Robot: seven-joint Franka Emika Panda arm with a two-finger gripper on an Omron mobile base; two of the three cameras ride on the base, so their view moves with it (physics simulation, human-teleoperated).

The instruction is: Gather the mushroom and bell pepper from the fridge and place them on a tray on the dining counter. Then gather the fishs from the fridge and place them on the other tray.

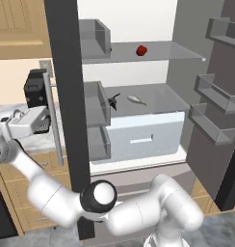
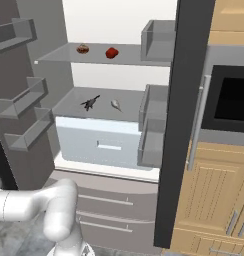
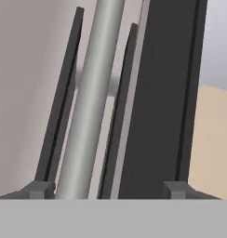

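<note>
The tall grey stainless fridge stands open; the jaws of the gripper are spread beside its vertical silver bar handle; the small red bell pepper sits on the upper shelf.

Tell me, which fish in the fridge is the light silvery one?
It is the fish lying farther right on the middle shelf, pale grey and smooth. The other fish, to its left, is much darker, with spiky fins.

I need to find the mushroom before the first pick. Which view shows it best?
The right base view: the mushroom sits unobstructed on the fridge's upper shelf, beside the bell pepper. In the left base view a door bin blocks that spot. The hand view faces the fridge door handle.
</note>
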